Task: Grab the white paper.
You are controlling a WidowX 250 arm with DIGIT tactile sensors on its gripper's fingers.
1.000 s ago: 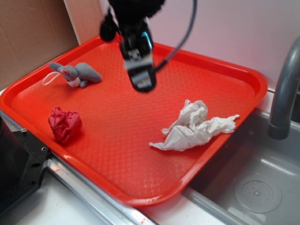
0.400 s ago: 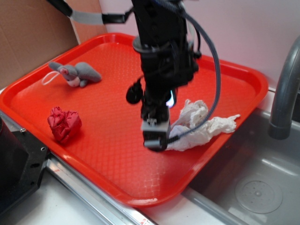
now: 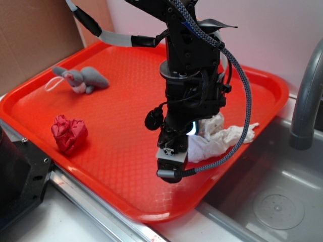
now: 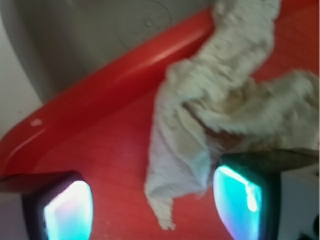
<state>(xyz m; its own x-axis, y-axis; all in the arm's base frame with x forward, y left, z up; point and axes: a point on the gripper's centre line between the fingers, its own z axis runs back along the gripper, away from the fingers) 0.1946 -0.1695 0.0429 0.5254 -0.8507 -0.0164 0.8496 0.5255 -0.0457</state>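
- Our claw (image 4: 152, 202) hangs spread wide over the white paper (image 4: 220, 110), which lies near the red tray's (image 3: 126, 196) sink-side rim.
- We judge it best to shift toward the bulky middle, drop until both fingers straddle the folds, then pinch.
- We count one white paper, one red wad (image 3: 69, 132), one grey mouse toy (image 3: 83, 79).
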